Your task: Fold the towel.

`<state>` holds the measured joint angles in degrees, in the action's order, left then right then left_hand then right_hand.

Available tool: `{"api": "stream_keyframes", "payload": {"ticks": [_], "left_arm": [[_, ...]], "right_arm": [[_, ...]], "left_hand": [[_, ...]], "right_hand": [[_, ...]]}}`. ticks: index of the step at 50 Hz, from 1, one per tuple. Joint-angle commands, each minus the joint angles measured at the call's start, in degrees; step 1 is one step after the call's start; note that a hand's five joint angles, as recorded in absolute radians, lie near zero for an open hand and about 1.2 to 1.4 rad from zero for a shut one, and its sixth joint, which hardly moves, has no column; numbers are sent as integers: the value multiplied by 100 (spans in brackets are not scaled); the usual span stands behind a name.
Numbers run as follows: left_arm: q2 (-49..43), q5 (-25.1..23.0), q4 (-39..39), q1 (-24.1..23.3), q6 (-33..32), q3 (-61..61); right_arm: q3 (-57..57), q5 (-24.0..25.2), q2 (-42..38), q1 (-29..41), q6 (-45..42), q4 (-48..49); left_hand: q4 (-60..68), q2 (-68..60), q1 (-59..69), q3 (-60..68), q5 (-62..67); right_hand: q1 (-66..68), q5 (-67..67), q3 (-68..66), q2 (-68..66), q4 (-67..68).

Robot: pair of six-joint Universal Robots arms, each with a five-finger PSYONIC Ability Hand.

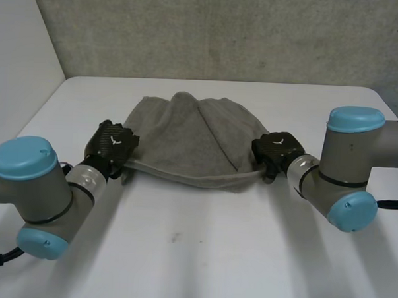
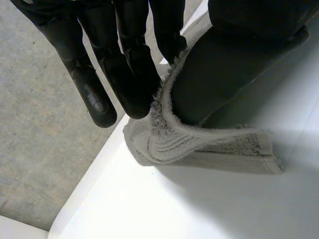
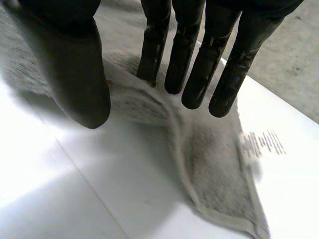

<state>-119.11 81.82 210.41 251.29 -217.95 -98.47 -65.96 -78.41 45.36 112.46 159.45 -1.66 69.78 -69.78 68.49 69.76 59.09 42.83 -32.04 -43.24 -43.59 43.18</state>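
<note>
White table (image 1: 194, 254) is taking up most of the scene, running back to a grey concrete wall (image 1: 210, 37). Lying on the far middle of the table is the grey towel (image 1: 186, 132), bunched into a rumpled mound. Its peak is pointing toward the wall, and its near edge is stretching in an almost straight line between the two hands. Bare tabletop is lying open all along the near side in front of that edge. A narrower strip is running between the towel and the table's far edge.

The left hand (image 1: 113, 147) is sitting at the towel's left near corner. In the left wrist view its fingers (image 2: 129, 74) are reaching out straight while the thumb (image 2: 224, 84) is pressing from the other side. The towel's fringed hem is rising between them, so the hand is pinching that corner. Beyond the fingertips the hem is doubling over on itself on the table.

The right hand (image 1: 278, 151) is sitting at the towel's right near corner. In the right wrist view its fingers (image 3: 194, 74) are reaching out straight, well apart from the thumb (image 3: 79, 84), so the hand is standing open. The fingertips are touching a raised ridge of the cloth without closing on it. From there the stitched hem is running flat to a corner on the table, with bare white surface lying on both sides.
</note>
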Motion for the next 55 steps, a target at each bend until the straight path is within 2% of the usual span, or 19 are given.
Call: {"api": "stream_keyframes", "payload": {"ticks": [1, 9, 11, 12, 13, 14, 15, 19, 25, 27, 28, 30, 31, 32, 33, 34, 46, 55], "left_arm": [[133, 0, -35, 52, 42, 73], [265, 18, -52, 114, 51, 91], [257, 18, -52, 114, 51, 91], [256, 18, -52, 114, 51, 91], [239, 18, -52, 114, 60, 91], [239, 18, -52, 114, 60, 91], [213, 9, -44, 114, 60, 74], [160, 0, -26, 114, 60, 12], [28, -8, 0, 114, 51, 3], [-77, -8, 0, 122, 51, 38], [-78, -8, 0, 122, 51, 38], [-139, -8, 0, 122, 51, 73], [-139, -8, 0, 122, 51, 73], [-148, 0, 0, 140, 60, 56], [-148, 0, 0, 140, 60, 56], [-148, -8, 0, 166, 60, 30], [-192, 9, -26, 254, 200, 3], [-201, 0, -35, 281, 315, 21]], "right_arm": [[118, -7, -203, -207, 16, -10], [241, -7, -361, -268, 16, 61], [285, -16, -370, -338, 25, 122], [285, -16, -370, -338, 25, 122], [312, -16, -370, -399, 42, 131], [312, -16, -370, -400, 42, 131], [329, -16, -352, -461, 94, 131], [303, 80, -116, -602, 437, 114], [180, 186, 342, -664, 499, 87], [23, 256, 648, -742, 455, 61], [22, 256, 650, -743, 455, 61], [-293, 361, 1043, -848, 324, 87], [-295, 362, 1045, -848, 323, 87], [-477, 423, 1237, -892, 219, 96], [-479, 423, 1239, -892, 218, 96], [-653, 484, 1404, -918, 105, 96], [-1542, 871, 2284, -1059, -55, 96], [-1604, 819, 2434, -1235, -81, 131]], "left_hand": [[1022, -1022, 1151, 1024, 1091], [1022, -1022, 1151, 1024, 1091], [1022, -1022, 1151, 1024, 1091], [1022, -1022, 1151, 1024, 1091], [1022, -1022, 1151, 1024, 1091], [1022, -1022, 1151, 1024, 1091], [1022, -1022, 1151, 1024, 1091], [1022, -1022, 1151, 1024, 1091], [1022, -1022, 1151, 1024, 1091], [55, -55, 184, 58, 125], [48, -48, 177, 51, 118], [-1473, 1473, -1344, -1471, -1403], [-1482, 1482, -1353, -1480, -1413], [-2615, 2615, -2486, -2613, -2545], [-2626, 2626, -2497, -2624, -2556], [-3209, 3209, -3080, -3207, -3139], [-3417, 3417, -3288, -3415, -3348], [-2912, 2912, -2783, -2910, -2842]], "right_hand": [[39, -119, 2, 37, 4], [477, -556, -435, -401, 441], [1797, -1876, -1756, -1721, 1762], [1805, -1885, -1764, -1729, 1770], [3104, -3184, -3063, -3028, 3069], [3117, -3197, -3076, -3041, 3082], [3711, -3790, -3670, -3635, 3676], [3717, -3796, -3676, -3641, 3682], [3717, -3796, -3676, -3641, 3682], [3717, -3796, -3676, -3641, 3682], [3717, -3796, -3676, -3641, 3682], [3717, -3796, -3676, -3641, 3682], [3717, -3796, -3676, -3641, 3682], [3717, -3796, -3676, -3641, 3682], [3717, -3796, -3676, -3641, 3682], [3717, -3796, -3676, -3641, 3682], [3717, -3796, -3676, -3641, 3682], [3717, -3796, -3676, -3641, 3682]]}}
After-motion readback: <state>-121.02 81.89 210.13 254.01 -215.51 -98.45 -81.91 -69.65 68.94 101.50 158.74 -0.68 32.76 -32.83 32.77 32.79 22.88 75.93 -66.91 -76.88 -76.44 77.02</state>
